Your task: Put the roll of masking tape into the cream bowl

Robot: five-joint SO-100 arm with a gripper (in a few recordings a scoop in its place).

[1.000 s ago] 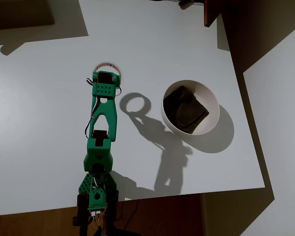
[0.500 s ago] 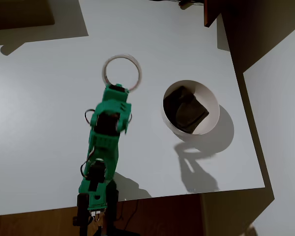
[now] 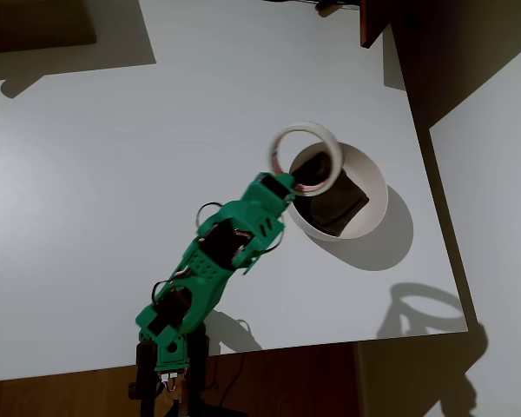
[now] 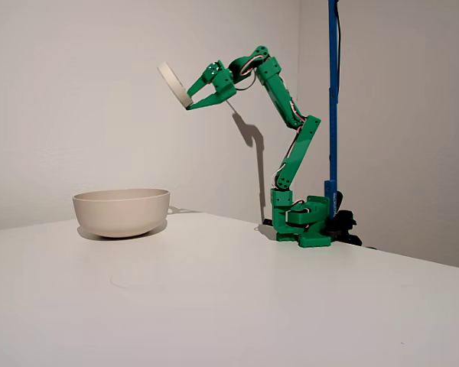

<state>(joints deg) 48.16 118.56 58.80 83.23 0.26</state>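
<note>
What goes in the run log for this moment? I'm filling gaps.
gripper: shut on roll of masking tape | tape: raised high, tilted | cream bowl: on table, below | release: not yet

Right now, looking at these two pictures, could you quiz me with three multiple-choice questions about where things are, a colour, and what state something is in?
1. Where is the roll of masking tape?
A. Flat on the table
B. Held high in the air, above the table
C. Lying inside the bowl

2. What colour is the arm?
A. Green
B. Orange
C. Black

3. What does the cream bowl hold?
A. Nothing
B. A dark brown cloth
C. The tape

Answers:
1 B: the fixed view shows the tape gripped by the end effector well above the bowl's rim.
2 A: both views show green links.
3 B: the overhead view shows the dark brown cloth inside; the tape is not yet dropped.
</note>
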